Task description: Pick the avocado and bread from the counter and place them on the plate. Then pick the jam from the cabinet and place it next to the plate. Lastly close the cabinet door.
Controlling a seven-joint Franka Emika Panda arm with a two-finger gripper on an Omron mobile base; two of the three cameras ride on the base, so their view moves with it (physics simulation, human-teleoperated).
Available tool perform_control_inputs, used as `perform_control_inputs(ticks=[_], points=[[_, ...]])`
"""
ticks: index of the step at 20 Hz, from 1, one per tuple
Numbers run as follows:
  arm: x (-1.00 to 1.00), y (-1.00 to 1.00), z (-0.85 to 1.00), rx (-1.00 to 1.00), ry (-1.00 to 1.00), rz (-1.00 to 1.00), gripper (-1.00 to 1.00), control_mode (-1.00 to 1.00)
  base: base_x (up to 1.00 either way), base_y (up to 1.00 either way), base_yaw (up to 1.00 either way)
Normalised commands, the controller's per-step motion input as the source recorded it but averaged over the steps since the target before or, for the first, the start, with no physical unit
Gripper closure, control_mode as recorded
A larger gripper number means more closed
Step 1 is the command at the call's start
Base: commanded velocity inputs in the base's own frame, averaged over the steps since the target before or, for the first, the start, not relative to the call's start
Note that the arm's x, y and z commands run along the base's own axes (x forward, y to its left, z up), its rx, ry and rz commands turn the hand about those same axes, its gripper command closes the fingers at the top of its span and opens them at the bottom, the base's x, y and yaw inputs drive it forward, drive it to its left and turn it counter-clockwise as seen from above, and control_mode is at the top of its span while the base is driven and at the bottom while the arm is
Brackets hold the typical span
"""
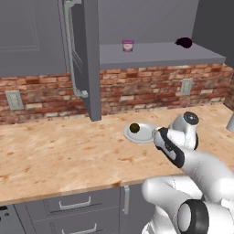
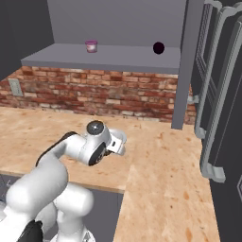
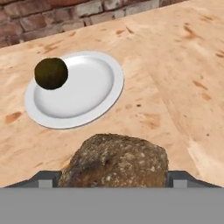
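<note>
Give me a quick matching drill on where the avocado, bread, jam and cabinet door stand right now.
Things:
1. avocado
2. bread
3. jam
4. cabinet door

States:
A. on the cabinet shelf
B. swung open
C. on the plate, near its rim
D. between the tips of the gripper, off the plate

Pairs: 1-C, 2-D, 3-A, 4-B

1. The counter (image 1: 55,155) is light wood with orange streaks.
2. A round white plate (image 3: 94,94) lies flat on it.
3. The grey shelf (image 1: 155,55) up high has a pink jam (image 1: 128,45) jar and a dark lump (image 1: 184,43).
</note>
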Motion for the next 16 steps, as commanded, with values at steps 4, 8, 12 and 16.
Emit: perform_control_inputs(ticks=[4, 8, 12, 16], points=[[0.85, 0.09, 0.15, 0.02, 0.05, 0.00, 1.00, -1.00, 0.00, 0.00, 0.00], [0.73, 0.00, 0.01, 0.03, 0.08, 0.00, 1.00, -1.00, 0.00, 0.00, 0.00], [0.61, 0.00, 0.00, 0.01, 0.12, 0.00, 1.00, -1.00, 0.00, 0.00, 0.00], [0.43, 0.01, 0.00, 0.00, 0.09, 0.00, 1.00, -1.00, 0.00, 0.00, 0.00]])
